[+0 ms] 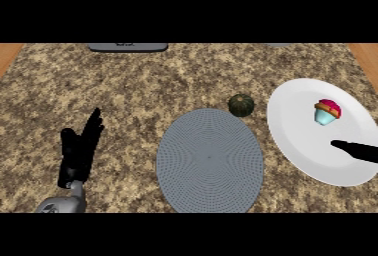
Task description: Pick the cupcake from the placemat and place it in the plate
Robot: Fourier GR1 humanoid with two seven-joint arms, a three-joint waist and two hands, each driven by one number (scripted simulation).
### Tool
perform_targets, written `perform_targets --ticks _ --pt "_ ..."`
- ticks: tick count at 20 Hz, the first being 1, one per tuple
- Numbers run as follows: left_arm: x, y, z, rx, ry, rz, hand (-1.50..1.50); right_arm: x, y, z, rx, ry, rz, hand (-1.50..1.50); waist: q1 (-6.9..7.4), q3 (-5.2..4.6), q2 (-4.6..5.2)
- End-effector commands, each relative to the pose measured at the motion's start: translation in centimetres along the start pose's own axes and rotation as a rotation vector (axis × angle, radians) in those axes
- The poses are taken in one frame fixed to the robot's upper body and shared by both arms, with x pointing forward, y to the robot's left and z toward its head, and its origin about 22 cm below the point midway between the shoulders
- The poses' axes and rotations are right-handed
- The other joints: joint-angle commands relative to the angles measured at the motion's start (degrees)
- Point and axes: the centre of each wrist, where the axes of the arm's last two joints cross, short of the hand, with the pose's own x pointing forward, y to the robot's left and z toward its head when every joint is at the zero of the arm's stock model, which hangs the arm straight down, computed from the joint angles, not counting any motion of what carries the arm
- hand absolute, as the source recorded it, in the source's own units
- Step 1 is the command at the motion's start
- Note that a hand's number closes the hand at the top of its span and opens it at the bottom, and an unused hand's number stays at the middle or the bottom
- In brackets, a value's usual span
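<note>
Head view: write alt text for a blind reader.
A cupcake stands on a white plate, beside an empty grey placemat and a dark green squash. The right hand reaches over the plate; the left hand rests open.

Right black hand (pixel 358 150) cut off at right edge, only fingers showing. Dark grey flat object (pixel 128 47) at worktop's far edge truncated, unidentifiable.

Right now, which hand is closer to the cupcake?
Right. The right hand reaches over the plate just below the cupcake; the left hand rests far across the counter, beyond the placemat.
</note>
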Motion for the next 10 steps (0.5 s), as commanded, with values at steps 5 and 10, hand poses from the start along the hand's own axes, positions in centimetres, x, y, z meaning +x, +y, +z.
perform_targets --ticks 5,10 --pt "-1.6 1.9 -0.4 -0.004 0.001 -0.009 0.0 -1.4 -0.5 -1.0 -0.031 0.044 0.04 -1.5 0.11 0.0 0.04" --pt "0.0 0.0 2.8 0.014 0.007 0.001 0.0 -2.5 -4.9 0.1 -0.055 0.057 0.074 -1.5 0.2 0.01 -0.05"
